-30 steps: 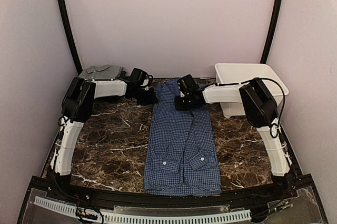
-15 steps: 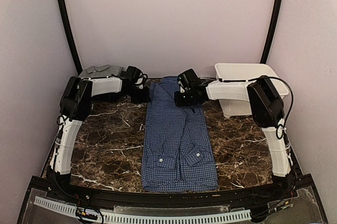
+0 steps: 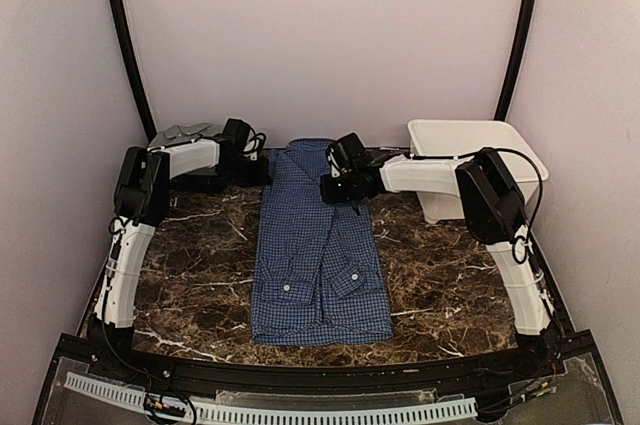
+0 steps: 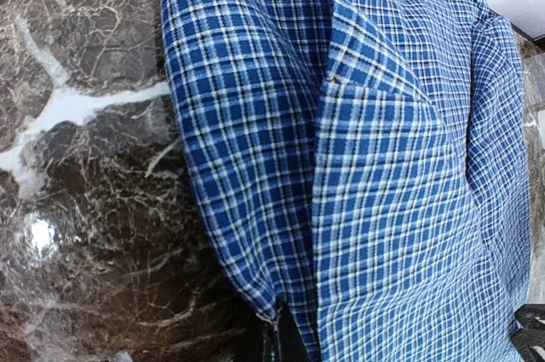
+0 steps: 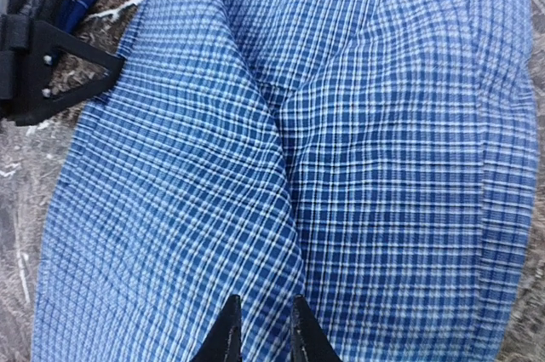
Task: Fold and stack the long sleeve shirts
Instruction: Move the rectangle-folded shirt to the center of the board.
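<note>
Roughly near-to-far: blue shirt (image 3: 318,245), collar (image 3: 303,149) farthest.

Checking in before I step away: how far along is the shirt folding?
Done: the blue shirt lies with sleeves folded in, a long strip. In hand: the left fingers pinch its far end. Left: folding it shorter and stacking it with the grey shirt at the far left corner.

top view looks down from behind; wrist views share the shirt (image 3: 318,245) close-up.
</note>
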`<control>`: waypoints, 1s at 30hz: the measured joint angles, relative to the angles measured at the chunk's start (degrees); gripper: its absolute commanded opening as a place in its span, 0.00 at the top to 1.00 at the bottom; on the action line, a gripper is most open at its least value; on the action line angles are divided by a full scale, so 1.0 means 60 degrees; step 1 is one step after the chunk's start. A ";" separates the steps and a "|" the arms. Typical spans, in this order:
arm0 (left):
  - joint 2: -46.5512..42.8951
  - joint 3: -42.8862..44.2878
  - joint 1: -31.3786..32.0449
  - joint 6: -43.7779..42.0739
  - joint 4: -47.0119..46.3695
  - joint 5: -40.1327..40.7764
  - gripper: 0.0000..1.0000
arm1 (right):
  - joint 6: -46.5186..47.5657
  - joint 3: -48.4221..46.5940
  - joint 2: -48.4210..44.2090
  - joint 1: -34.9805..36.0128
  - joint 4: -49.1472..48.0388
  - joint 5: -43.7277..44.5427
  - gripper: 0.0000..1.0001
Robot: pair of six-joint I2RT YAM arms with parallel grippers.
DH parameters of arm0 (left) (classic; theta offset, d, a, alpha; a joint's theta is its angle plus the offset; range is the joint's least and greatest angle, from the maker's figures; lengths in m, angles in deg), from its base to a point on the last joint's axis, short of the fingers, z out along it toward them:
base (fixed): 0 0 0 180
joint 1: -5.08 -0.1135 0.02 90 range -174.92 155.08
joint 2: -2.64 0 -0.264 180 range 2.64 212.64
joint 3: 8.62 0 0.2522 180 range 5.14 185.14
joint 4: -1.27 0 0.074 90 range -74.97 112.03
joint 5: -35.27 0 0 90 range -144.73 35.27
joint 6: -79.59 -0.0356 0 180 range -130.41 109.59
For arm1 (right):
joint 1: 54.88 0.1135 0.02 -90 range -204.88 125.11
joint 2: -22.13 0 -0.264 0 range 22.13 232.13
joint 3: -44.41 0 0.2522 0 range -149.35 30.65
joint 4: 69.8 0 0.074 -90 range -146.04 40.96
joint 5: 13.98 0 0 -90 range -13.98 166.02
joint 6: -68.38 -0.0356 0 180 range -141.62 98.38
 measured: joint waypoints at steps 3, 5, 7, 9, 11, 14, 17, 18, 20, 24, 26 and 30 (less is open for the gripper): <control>0.0127 0.0222 0.0000 -0.0055 0.0080 -0.0051 1.00 | -0.0007 -0.0117 0.0390 0.0004 0.0102 -0.0029 0.82; 0.0255 0.0455 -0.0018 -0.0076 0.0175 -0.0095 1.00 | -0.0022 -0.0073 0.0459 0.0004 0.0208 -0.0007 0.82; 0.0412 0.0703 -0.0029 -0.0117 0.0189 -0.0153 1.00 | -0.0044 0.0025 0.0452 0.0004 0.0251 0.0040 0.83; 0.0499 0.0860 -0.0044 -0.0160 0.0233 -0.0197 1.00 | -0.0073 0.0142 0.0433 0.0004 0.0138 0.0084 0.83; 0.0561 0.0962 -0.0047 -0.0200 0.0288 -0.0215 1.00 | -0.0106 0.0317 0.0364 0.0004 -0.0025 0.0113 0.83; 0.0619 0.1086 -0.0058 -0.0211 0.0386 -0.0200 0.96 | -0.0113 0.0517 0.0262 0.0004 -0.0160 0.0113 0.83; 0.0619 0.1144 -0.0062 -0.0208 0.0463 -0.0033 0.87 | -0.0109 0.0546 0.0219 0.0004 -0.0135 0.0106 0.83; 0.0619 0.1166 -0.0066 -0.0193 0.0463 0.0076 0.84 | -0.0109 0.0546 0.0215 0.0004 -0.0117 0.0106 0.83; 0.0612 0.1177 -0.0073 -0.0193 0.0419 0.0204 0.82 | -0.0098 0.0543 0.0200 0.0004 -0.0069 0.0102 0.83; 0.0466 0.1016 -0.0106 -0.0087 0.0135 0.0430 0.80 | -0.0033 0.0535 0.0138 0.0004 0.0106 0.0076 0.82; 0.0273 0.0776 -0.0109 0.0055 -0.0146 0.0401 0.80 | -0.0004 0.0532 0.0066 0.0004 0.0251 0.0073 0.82; -0.0120 0.0481 -0.0087 0.0404 -0.1042 0.0131 0.79 | 0.0055 0.0441 -0.0113 0.0004 0.0441 0.0058 0.82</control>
